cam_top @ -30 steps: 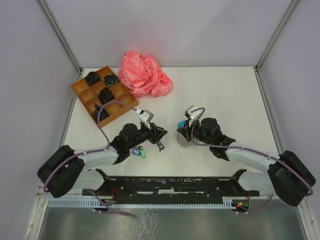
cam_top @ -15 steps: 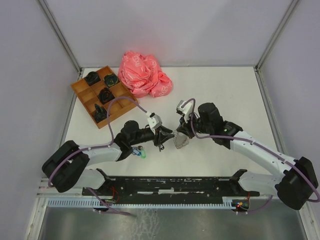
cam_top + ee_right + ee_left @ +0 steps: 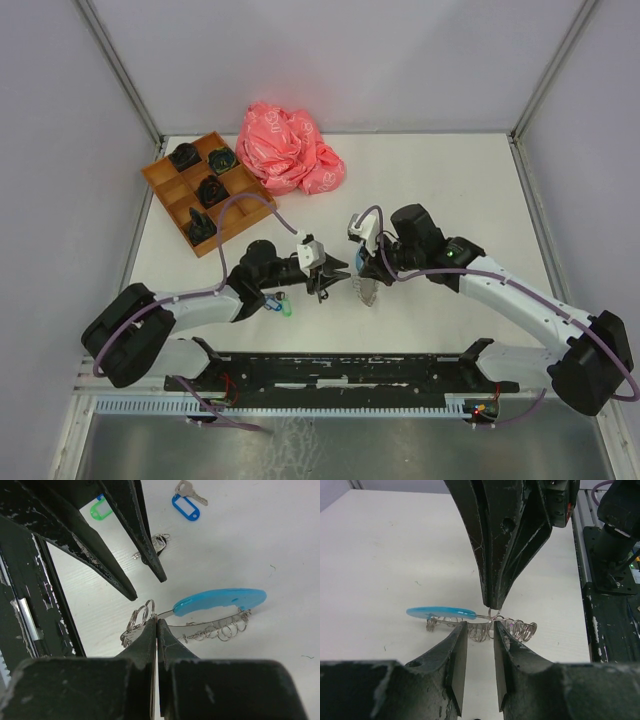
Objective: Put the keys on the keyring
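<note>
My right gripper [image 3: 156,622] is shut on the keyring [image 3: 210,630], pinching its wire beside the light blue segment [image 3: 220,600], with small rings bunched at the fingertips. The keyring hangs well above the table [image 3: 366,290]. My left gripper [image 3: 480,632] is open and empty, its tips just short of the keyring [image 3: 510,627] and facing my right gripper [image 3: 362,272]. The keys lie loose on the table: one with a blue tag [image 3: 186,505], one with a green tag [image 3: 101,509], and a dark one [image 3: 157,542]. In the top view they lie beneath my left gripper [image 3: 338,270].
A wooden compartment tray [image 3: 165,178] holding black objects stands at the back left. A crumpled pink bag [image 3: 290,150] lies behind the middle. A black rail [image 3: 340,365] runs along the near edge.
My right gripper has lifted the keyring a little. My left gripper has reached right toward it. The keys on the table have not moved.
</note>
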Action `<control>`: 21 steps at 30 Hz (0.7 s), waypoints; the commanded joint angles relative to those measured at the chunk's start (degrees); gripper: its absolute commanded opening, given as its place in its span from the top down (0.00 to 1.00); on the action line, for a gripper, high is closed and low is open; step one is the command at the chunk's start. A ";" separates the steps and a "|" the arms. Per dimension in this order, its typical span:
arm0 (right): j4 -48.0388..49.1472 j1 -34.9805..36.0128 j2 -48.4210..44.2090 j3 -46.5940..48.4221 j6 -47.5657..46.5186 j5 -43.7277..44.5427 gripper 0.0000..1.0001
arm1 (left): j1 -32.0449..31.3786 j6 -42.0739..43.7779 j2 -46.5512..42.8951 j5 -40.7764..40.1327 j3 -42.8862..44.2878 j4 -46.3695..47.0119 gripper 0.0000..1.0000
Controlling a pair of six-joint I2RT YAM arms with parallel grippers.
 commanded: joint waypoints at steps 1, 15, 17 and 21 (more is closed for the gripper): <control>-0.16 -0.19 0.08 3.15 -2.20 -1.62 0.99 | 0.29 3.71 -1.23 -0.86 2.21 1.07 0.66; 1.59 -0.14 -0.83 3.22 -2.40 -2.21 0.99 | -0.36 0.43 5.35 -1.88 4.67 0.27 0.69; 1.67 -0.12 -0.88 3.41 -2.30 -1.85 0.99 | -0.68 0.26 5.36 -2.15 3.92 1.31 0.69; 2.05 -0.19 -0.80 3.39 -1.94 -1.66 0.99 | -1.80 0.49 5.71 -3.86 3.19 2.03 0.69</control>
